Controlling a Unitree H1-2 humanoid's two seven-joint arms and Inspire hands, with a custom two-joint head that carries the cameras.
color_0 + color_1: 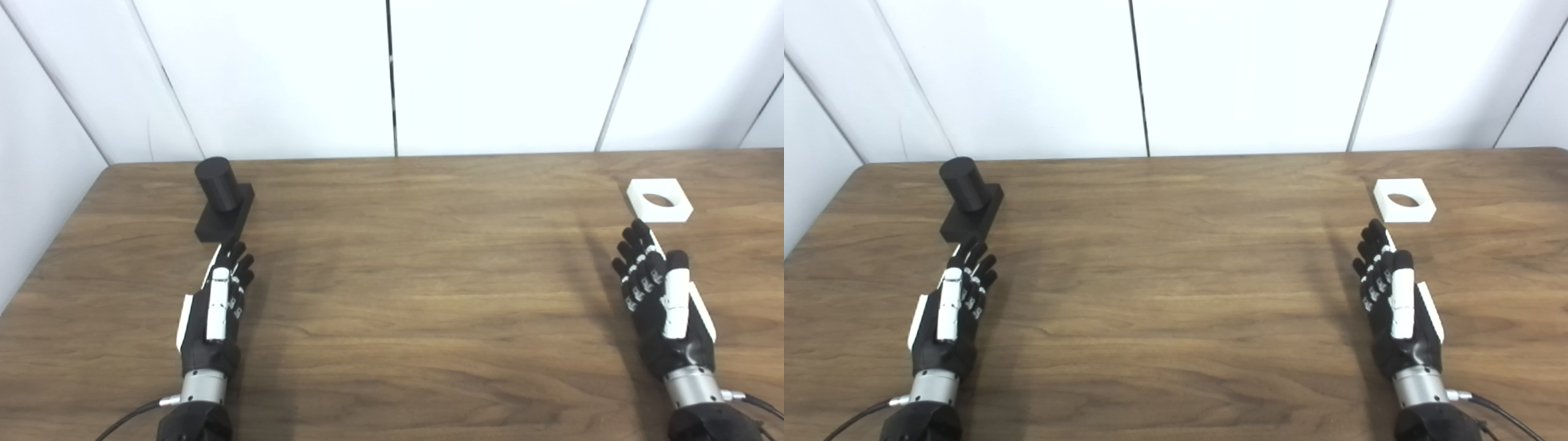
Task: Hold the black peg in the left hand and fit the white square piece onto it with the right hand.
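Both pieces lie untouched: black peg [223,199] just beyond left robot hand [215,306].

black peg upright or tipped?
Upright: black peg stands on its oblong base, flat on the table, round top facing up.
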